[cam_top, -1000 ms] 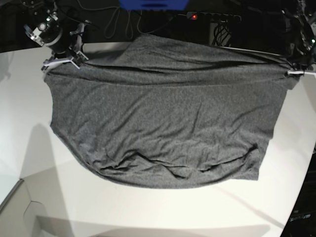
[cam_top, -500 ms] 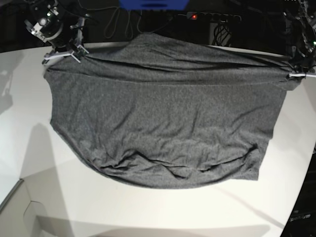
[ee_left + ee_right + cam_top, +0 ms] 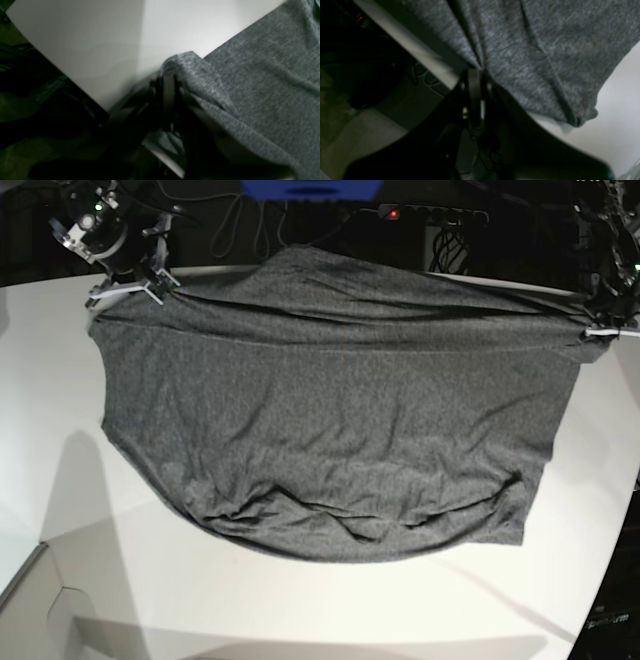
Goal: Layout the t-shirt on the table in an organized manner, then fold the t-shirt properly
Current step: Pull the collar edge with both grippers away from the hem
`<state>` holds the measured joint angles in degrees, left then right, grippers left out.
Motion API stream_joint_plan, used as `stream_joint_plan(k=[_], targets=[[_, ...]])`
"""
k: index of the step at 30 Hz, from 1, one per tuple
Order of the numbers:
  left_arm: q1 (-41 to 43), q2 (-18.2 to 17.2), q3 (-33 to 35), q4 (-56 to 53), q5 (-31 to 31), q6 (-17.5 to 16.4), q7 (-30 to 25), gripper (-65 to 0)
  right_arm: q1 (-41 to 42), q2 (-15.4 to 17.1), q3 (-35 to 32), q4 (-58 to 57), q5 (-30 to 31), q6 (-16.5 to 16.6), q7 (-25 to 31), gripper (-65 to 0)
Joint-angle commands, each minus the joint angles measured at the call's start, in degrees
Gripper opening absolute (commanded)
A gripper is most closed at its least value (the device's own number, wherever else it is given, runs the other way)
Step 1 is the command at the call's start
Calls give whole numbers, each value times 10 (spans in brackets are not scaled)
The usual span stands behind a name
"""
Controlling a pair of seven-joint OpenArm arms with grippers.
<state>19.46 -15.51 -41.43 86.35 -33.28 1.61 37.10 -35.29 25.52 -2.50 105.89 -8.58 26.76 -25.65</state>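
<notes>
Grey t-shirt (image 3: pixel 330 420) lies spread across the white tabletop (image 3: pixel 60 470). Left end effector (image 3: pixel 600 330) and right end effector (image 3: pixel 130 288) each clench a far corner, apparently tensioning the cloth to flatten wrinkles.

— What's behind there, past the far edge?
— Blue thing (image 3: pixel 310 188) at top centre, cut off by the frame, can't tell what it is.
— And right of it?
— Dark strip w/ a small red light (image 3: pixel 394 213), lit. Looks like a power bar, not sure. Same red dot shows in the right wrist view, upper left, blurry.
— Cables?
— Yep, black cables (image 3: pixel 240 225) looping left of the blue thing, and a black coiled bit (image 3: pixel 452 248) further right.
— Near side?
— Pale flat panel (image 3: pixel 30 600) at bottom-left corner, angled edge. Floor below is dim, greenish-grey, too dark for detail.
</notes>
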Motion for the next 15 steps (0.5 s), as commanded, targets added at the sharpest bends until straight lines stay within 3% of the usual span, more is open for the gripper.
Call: stream_joint_plan(k=[1,4,9,15], targets=[[-1,-12,-5,9,1,0,-15,-644,-4,3,7,11,-3,-5,-2,-650],[-1,-12,-5,9,-12,0,-15,-602,-7,-8,24,13,-3,-5,-1,-611],[1,-12,-5,9,-54,0,-12,-464,-7,-9,26,13,-3,-5,-2,-497],[2,-13,-5,9,-54,0,-12,-433,-14,-9,33,29,-3,-5,-1,-429]])
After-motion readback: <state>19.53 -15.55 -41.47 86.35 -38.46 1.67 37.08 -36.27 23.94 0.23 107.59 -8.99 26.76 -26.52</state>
